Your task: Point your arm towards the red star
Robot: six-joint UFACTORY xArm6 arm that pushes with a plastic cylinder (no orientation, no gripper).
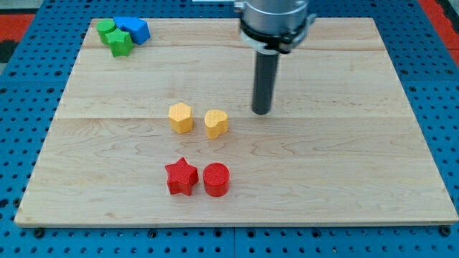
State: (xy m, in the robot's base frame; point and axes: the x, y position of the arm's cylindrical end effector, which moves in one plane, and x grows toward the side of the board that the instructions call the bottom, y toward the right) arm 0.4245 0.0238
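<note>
Camera view: my tip [262,112] sat on the wooden board [344,165], just right of the yellow heart [216,123] and apart from it; yellow hexagon [181,117] was left of the heart. No claw on this rod, so nothing to spread or pinch. Red star [181,177] lay near the view's bottom, just left of the red cylinder [216,179], well below-left of the tip. Green blocks [115,37] and blue blocks [134,29] were clustered top-left.

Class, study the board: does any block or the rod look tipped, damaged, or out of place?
Nothing stands out. The red star and red cylinder sit upright side by side, the two yellow blocks above them, green and blue blocks clustered top left. My tip rests right of the yellow pair.
</note>
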